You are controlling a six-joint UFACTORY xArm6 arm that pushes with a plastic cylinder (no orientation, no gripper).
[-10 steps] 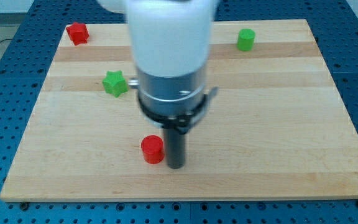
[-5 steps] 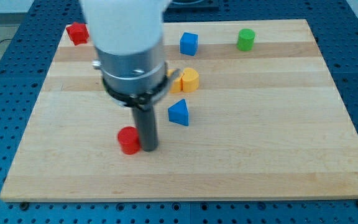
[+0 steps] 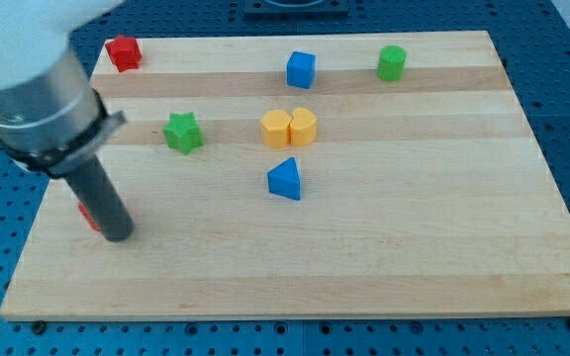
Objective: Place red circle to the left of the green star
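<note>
The red circle point(image 3: 88, 215) is almost wholly hidden behind my rod; only a red sliver shows near the board's left edge. My tip point(image 3: 117, 235) rests on the board just right of it, touching it. The green star point(image 3: 182, 132) lies above and to the right, well apart from the red circle.
A red block point(image 3: 123, 52) sits at the top left corner. A blue cube point(image 3: 301, 69) and a green cylinder point(image 3: 392, 62) lie along the top. Two yellow blocks point(image 3: 289, 128) sit side by side mid-board, with a blue triangle point(image 3: 285, 180) below them. The wooden board point(image 3: 414, 237) has blue pegboard around it.
My tip has swept to the view's left, pushing the red circle from below the board's middle to near the left edge. The other blocks have not moved.
</note>
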